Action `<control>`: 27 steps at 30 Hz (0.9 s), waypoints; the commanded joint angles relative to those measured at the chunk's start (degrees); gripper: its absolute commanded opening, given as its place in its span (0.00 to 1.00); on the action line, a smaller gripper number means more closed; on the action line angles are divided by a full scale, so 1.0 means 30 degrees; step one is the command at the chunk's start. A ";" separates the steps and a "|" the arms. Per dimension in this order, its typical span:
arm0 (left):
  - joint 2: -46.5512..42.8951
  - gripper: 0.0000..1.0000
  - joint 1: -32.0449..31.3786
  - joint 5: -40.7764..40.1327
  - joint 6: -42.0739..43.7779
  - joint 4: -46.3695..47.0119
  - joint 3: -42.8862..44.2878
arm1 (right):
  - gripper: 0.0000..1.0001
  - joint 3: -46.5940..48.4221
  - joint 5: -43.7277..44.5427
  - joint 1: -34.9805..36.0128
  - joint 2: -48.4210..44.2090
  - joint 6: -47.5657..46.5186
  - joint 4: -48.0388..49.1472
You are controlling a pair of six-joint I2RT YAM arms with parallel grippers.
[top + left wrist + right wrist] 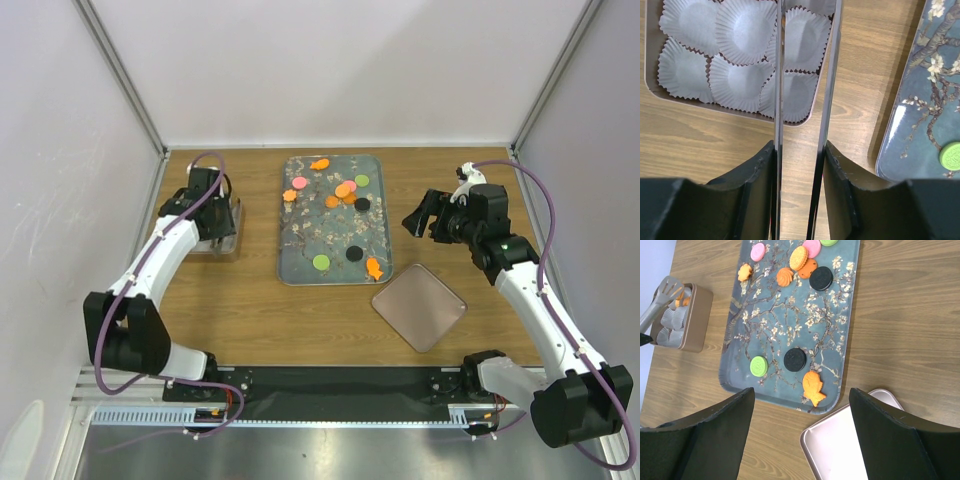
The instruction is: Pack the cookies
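Observation:
Several cookies lie on the floral tray (300, 235): an orange fish (813, 387), a green disc (758, 366), a black disc (794, 359), and a cluster of orange, pink and black ones (802, 262) at the far end. My left gripper (800, 150) is shut on metal tongs (778, 75), whose blades reach over the brown box (650, 85) of white paper cups (737, 80). In the right wrist view, something orange (682, 301) shows in that box beside the tong heads (665, 290). My right gripper (801, 392) hangs open and empty near the tray's right side.
A pinkish flat lid (418, 306) lies on the wooden table to the right of the tray's near corner. The box (222, 238) stands left of the tray. White walls close the table on three sides.

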 commanded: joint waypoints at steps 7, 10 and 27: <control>0.0373 0.44 0.0671 0.0504 0.0478 0.1418 -0.0450 | 0.83 0.0217 -0.0177 0.0084 -0.0035 -0.0275 0.0433; 0.0519 0.43 0.0759 0.0650 0.0478 0.1594 -0.0684 | 0.83 0.0217 -0.0148 0.0113 -0.0064 -0.0274 0.0404; 0.1310 0.45 0.0818 0.0856 0.0508 0.1975 -0.0510 | 0.83 0.0188 -0.0060 0.0142 -0.0093 -0.0304 0.0403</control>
